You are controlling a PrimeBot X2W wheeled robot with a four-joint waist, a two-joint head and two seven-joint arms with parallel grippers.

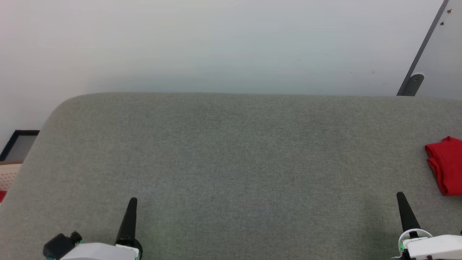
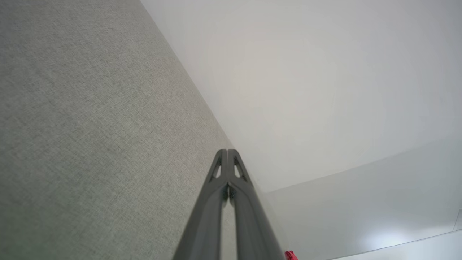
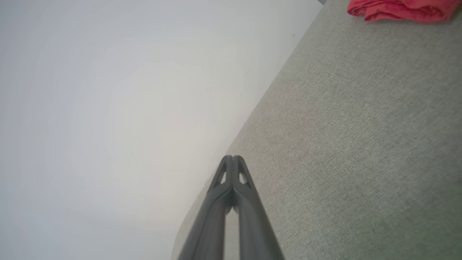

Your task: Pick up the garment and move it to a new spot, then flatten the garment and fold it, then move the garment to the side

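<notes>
- Garment (image 1: 445,166), a bright red jersey, lies in a small, loosely folded heap at the right edge of the grey tabletop (image 1: 231,151). It is partly cut off by the right border of the head view.
- Its visible folds are plain red; white panels or numerals cannot be made out.
- Left gripper (image 1: 133,200) rests at the near left, fingers pressed together and holding nothing.
- Right gripper (image 1: 400,195) rests at the near right, fingers likewise clenched and empty. It is near the garment but apart from it.
- The thin cloth looks light, soft and limp, so it will likely sag and unfold when lifted.
- A good hold is probably a pinch on a raised fold at the heap's near-left corner, catching all layers so it moves as one.
</notes>
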